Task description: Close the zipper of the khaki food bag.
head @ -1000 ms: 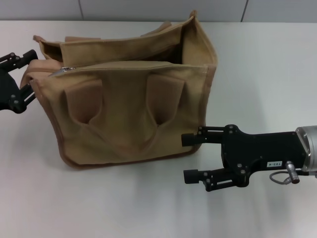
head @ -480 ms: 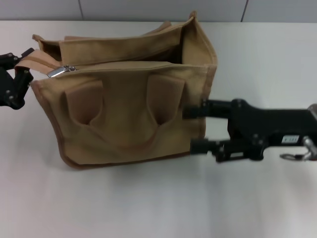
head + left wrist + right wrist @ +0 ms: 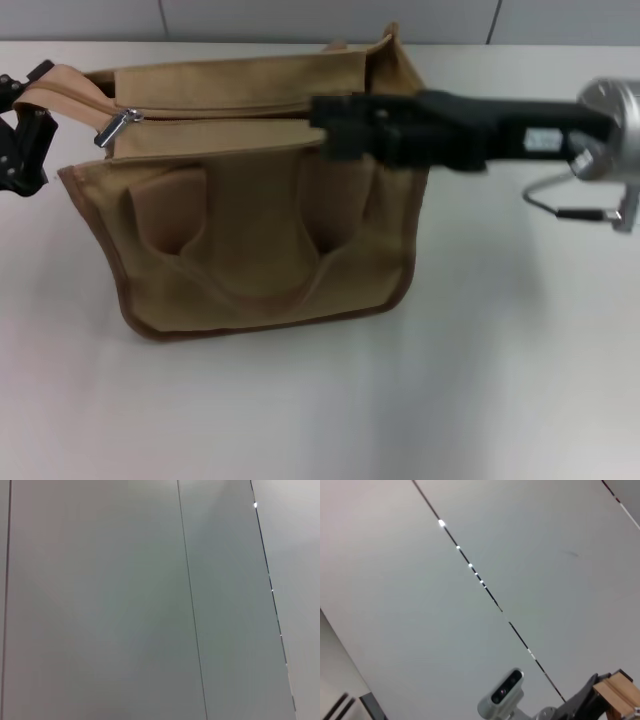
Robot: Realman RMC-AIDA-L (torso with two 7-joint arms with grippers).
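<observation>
The khaki food bag (image 3: 265,215) sat centre-frame, its zipper (image 3: 210,108) running left-right, slider at upper left beside the left gripper (image 3: 22,120) (grip unclear). The right gripper (image 3: 335,125) reached across from the right, its grip also unclear.

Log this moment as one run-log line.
left gripper: holding bag's left end | right gripper: over bag top | zipper: open

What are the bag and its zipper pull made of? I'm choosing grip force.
The bag looks like matte khaki canvas: soft folds, sagging handles, darker brown trim. The zipper pull seems to be metal: small, silvery, with a bright glint. The left pincer is at the bag's left end; the right pincer is over its top.
</observation>
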